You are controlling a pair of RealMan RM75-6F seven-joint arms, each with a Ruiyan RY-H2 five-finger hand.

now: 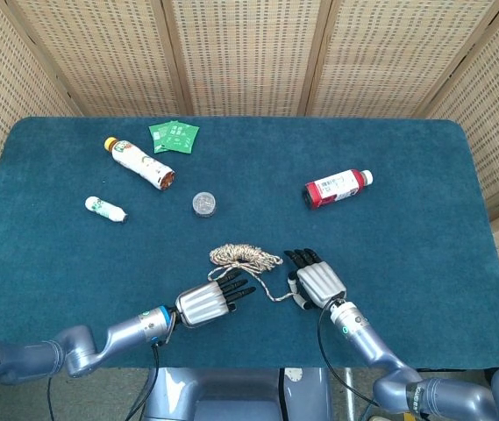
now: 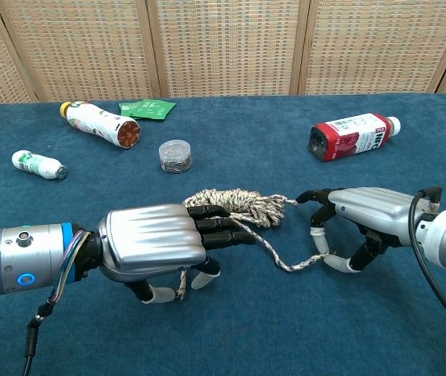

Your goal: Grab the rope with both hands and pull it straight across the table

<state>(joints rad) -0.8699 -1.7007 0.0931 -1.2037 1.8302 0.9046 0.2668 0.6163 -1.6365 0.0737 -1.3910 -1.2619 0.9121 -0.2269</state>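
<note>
Rope lies bundled near the front of the counter, between both hands. Left robot hand covers one loose end; its grip can't be confirmed. Right robot hand pinches a strand. Risk: left end slips free and the coil drags sideways unstraightened.

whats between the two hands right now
Only rope: its coiled bundle and a slack strand on the blue cloth run from the left hand to the right hand. The chest view shows it best.
</note>
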